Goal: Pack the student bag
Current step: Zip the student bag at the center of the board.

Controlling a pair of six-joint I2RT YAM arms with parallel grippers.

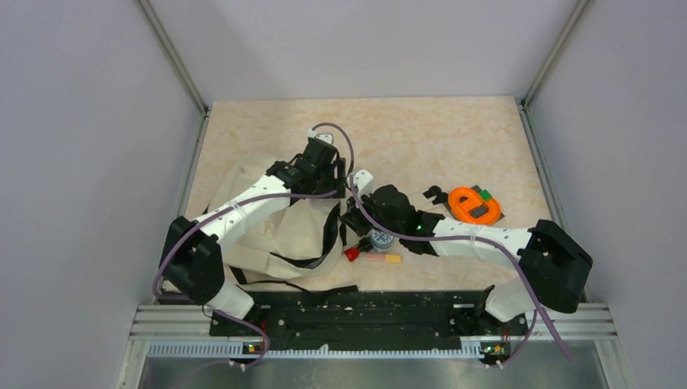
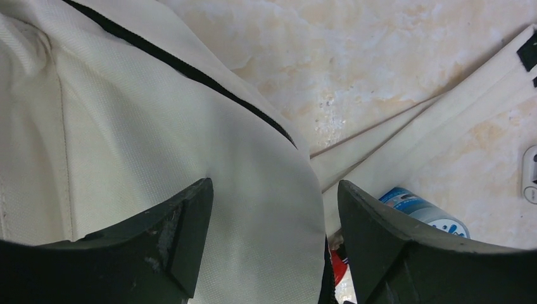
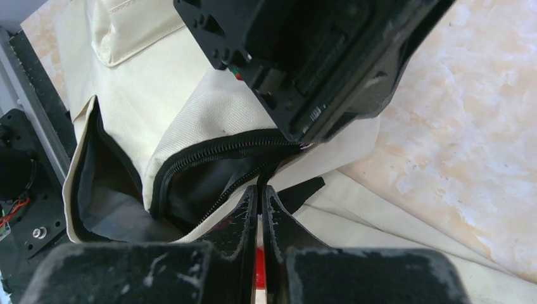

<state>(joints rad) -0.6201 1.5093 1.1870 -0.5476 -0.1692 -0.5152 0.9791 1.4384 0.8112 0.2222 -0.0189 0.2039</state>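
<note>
1 bag [image 1: 283,228], 1 can [image 2: 419,213] beside it, label unreadable. My left gripper [image 2: 273,185]: wide open astride bag; right gripper [image 3: 259,189]: pinched closed, contents unclear.

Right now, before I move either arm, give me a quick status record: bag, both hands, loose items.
student bag: left of centre, zipper open
left hand: open, fingers straddling bag fabric
right hand: shut, just before the open zipper
loose items: blue-white cylinder and red-tipped stick beside bag; orange item farther right
</note>
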